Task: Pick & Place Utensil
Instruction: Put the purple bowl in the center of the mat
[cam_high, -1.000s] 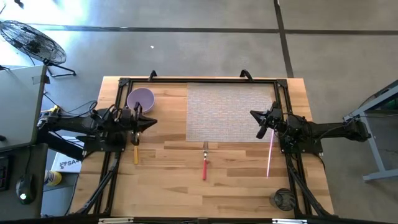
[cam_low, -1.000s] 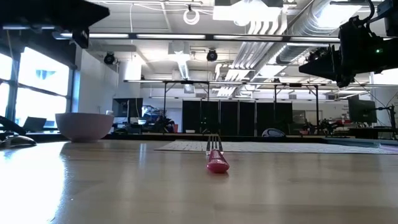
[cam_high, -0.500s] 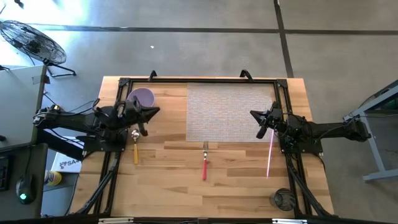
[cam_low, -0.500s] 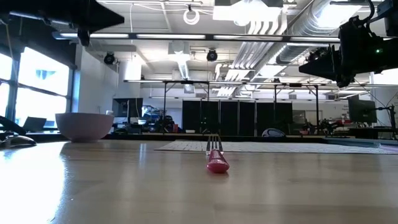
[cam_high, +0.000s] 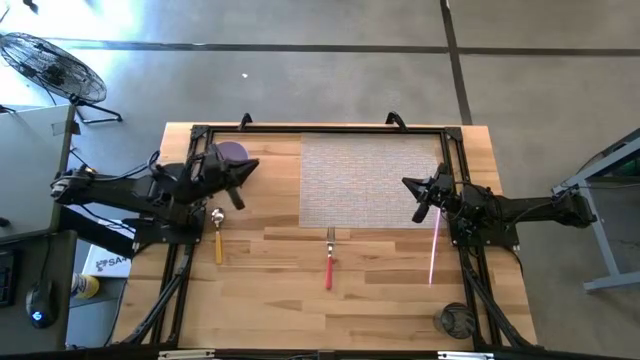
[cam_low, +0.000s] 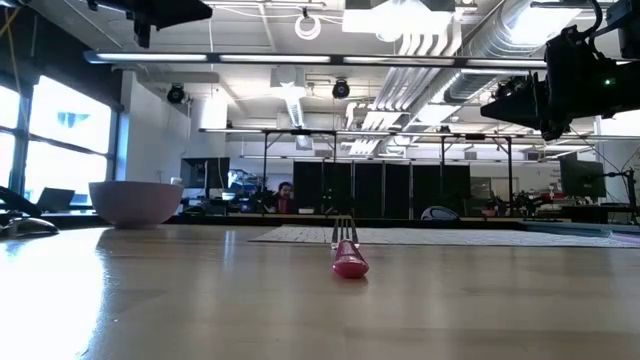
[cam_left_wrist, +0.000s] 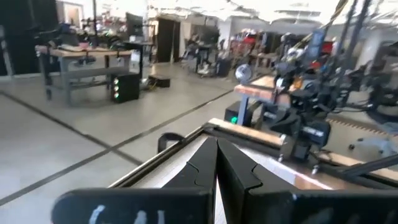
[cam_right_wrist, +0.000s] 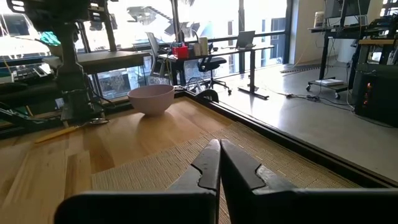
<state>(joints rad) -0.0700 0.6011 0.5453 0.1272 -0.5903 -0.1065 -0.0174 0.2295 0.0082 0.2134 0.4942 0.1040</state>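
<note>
We see the left pincer (cam_high: 246, 169) pressed together above the bowl (cam_high: 234, 152); the right pincer (cam_high: 407, 184), also pressed together, waits over the mat (cam_high: 368, 180).

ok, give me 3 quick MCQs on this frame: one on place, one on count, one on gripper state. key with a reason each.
1. Where is the red-handled fork?
A. in the bowl
B. on bare wood near the placemat's edge
C. in the right gripper

2. How many utensils lie on the table?
A. one
B. three
C. five

3. How are the left gripper's fingers?
A. shut, empty
B. wide open
C. shut on a spoon

Key:
1 B: the red-handled fork lies just off the placemat.
2 B: fork, yellow-handled spoon, pink utensil.
3 A: the left gripper shows fingers together, nothing between.
</note>
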